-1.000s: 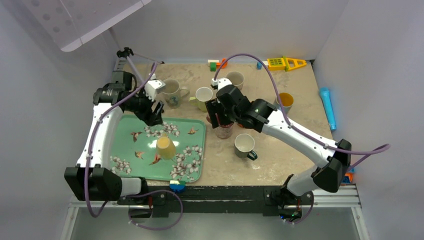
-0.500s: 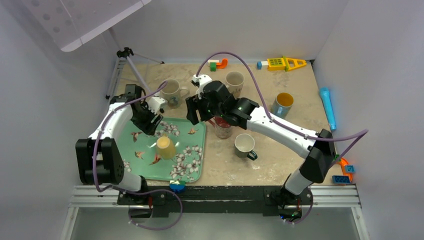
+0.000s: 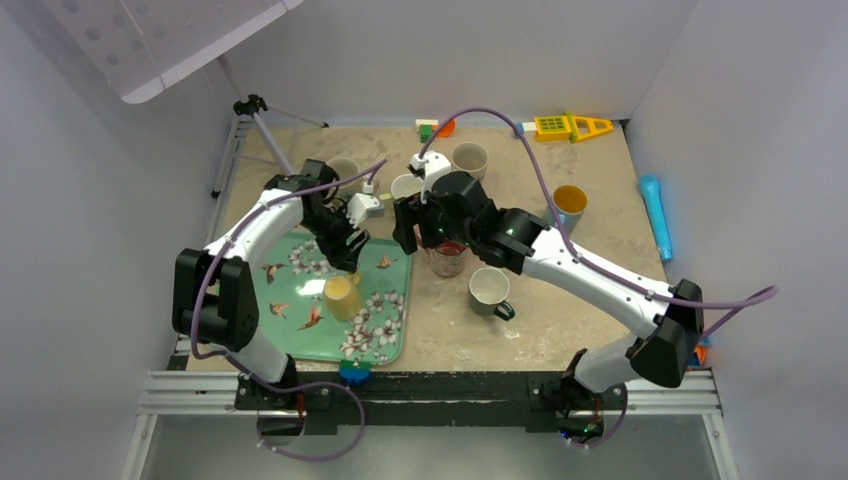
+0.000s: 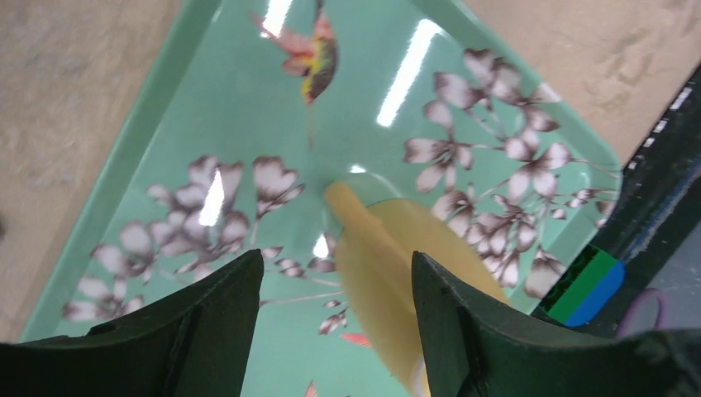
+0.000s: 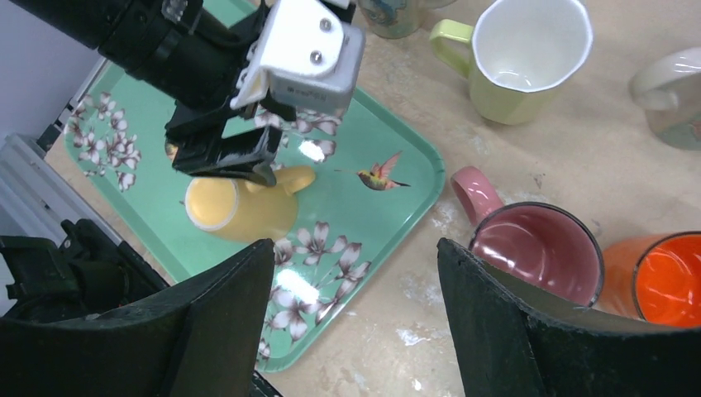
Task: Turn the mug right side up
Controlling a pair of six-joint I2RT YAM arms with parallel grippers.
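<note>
— Beige, stone-look surface (image 3: 560,300) with white walls around it. What lies nearest?

— At the near edge, a small blue-and-green block (image 4: 591,285). Just beyond it, a green flowered tray (image 5: 355,211) fills the near left corner.

— And the mug?

— The yellow mug (image 3: 340,298) stands on the tray, right of its middle. It is base up and mouth down, with the handle toward the far right.

— What about the left fingers?

— The left fingers (image 3: 347,258) hang right over the handle side, spread wide with nothing clamped. Whether they touch the mug, I cannot tell.

— Right of the tray?

— 1 grey mug (image 3: 489,289) stands upright, apart from the tray. Farther in, a pink mug (image 5: 537,252) stands upright just off the tray's right edge, with an orange cup (image 5: 670,281) just beside it.

— The right fingers?

— The right fingers (image 3: 404,232) hover above the tray's far right corner, wide apart and holding nothing.

— Farther back?

— A lime mug (image 5: 529,58), then a beige mug (image 3: 469,158), both upright. Bright toys (image 3: 565,126) lie along the far edge.
</note>
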